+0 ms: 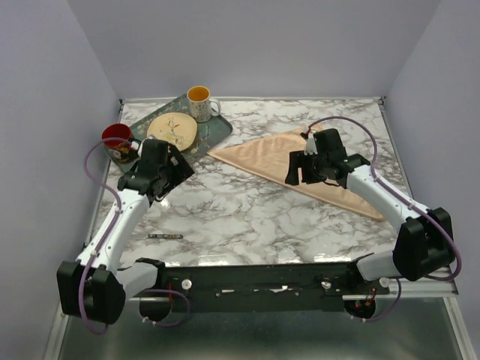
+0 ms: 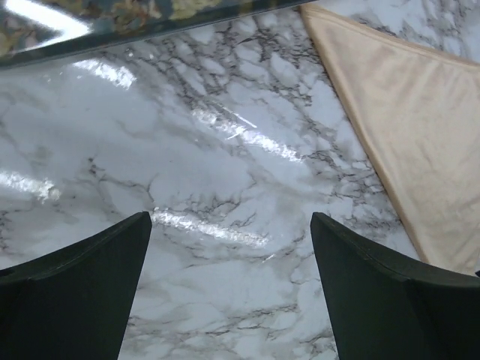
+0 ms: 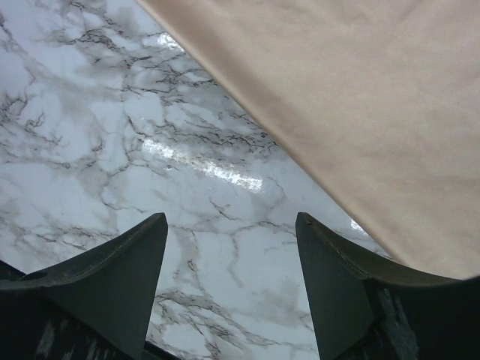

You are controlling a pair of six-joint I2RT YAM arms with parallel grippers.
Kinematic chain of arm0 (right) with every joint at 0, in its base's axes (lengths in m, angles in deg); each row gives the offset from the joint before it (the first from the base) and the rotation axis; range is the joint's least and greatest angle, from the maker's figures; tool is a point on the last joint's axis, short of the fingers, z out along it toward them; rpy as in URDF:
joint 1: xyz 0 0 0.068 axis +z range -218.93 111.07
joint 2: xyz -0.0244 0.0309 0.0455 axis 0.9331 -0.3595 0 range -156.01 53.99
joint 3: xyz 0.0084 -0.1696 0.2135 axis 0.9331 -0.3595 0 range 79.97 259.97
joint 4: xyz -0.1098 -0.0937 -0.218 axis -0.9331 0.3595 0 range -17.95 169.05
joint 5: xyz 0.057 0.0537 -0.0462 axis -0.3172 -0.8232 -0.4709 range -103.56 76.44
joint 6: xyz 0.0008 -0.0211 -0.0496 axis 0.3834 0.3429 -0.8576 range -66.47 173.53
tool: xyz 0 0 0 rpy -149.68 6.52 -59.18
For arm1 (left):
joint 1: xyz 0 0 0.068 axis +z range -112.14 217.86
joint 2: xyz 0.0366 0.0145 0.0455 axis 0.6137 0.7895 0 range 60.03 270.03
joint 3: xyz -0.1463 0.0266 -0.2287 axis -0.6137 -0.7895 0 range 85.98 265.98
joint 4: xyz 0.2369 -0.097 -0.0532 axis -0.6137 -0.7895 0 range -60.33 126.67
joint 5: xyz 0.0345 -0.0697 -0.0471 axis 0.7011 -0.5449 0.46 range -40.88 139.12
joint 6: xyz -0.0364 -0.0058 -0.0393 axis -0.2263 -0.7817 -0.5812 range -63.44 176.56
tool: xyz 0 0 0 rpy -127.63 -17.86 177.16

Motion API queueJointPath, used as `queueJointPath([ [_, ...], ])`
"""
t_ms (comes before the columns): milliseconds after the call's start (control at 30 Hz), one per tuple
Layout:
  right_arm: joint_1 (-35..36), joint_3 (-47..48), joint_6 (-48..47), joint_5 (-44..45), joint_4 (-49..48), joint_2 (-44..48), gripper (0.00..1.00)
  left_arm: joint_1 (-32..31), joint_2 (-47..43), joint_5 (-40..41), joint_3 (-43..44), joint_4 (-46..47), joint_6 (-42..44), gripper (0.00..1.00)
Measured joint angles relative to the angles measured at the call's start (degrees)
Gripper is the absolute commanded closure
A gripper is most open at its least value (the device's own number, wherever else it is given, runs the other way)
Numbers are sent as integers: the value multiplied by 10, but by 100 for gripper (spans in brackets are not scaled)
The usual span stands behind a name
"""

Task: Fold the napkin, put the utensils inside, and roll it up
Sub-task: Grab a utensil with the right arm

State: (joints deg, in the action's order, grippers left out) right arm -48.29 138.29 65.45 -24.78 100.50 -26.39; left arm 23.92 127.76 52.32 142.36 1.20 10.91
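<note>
Napkin (image 1: 262,156) folded triangular; left pincer (image 2: 231,222), right pincer (image 3: 231,219) spread (both empty).

Top view: I lose napkin (image 1: 255,157) mid-section under right arm (image 1: 379,193). Small dark utensil (image 1: 166,236), lower left of frame: too small for me to tell type. Red mug (image 1: 115,136) partly behind left arm (image 1: 154,171). Left wrist view: tray (image 2: 112,22) cut by top edge, blurred; napkin runs off right edge.

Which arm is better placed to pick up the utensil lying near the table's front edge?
Probably left. The utensil lies on its side, the left gripper is open and empty; the right gripper hovers at the napkin edge.
</note>
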Motion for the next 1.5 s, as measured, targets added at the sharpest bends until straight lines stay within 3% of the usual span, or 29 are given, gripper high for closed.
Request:
queueJointPath([
  [100,18,12,0,0,4,-1,22,38,-67,6,-74,-11,-35,3],
  [267,62,44,-9,-12,0,-27,23,102,-82,-19,-155,-33,-46,1],
  [400,151,112,-31,-13,-7,-108,23,150,-116,-24,-123,-49,-21,1],
  [500,234,192,-55,-6,-16,-194,23,155,-162,-2,-69,-41,-18,1],
  [633,325,294,-108,-4,-26,-280,23,161,-194,17,-63,-32,-30,1],
  [867,418,434,-171,-14,-52,-397,25,180,-201,137,-38,-46,14,1],
  [1133,467,543,-197,-21,-49,-497,32,214,-223,205,-29,-42,61,7],
  [1500,491,595,-214,-21,-18,-561,35,280,-245,197,-115,-76,48,18],
])
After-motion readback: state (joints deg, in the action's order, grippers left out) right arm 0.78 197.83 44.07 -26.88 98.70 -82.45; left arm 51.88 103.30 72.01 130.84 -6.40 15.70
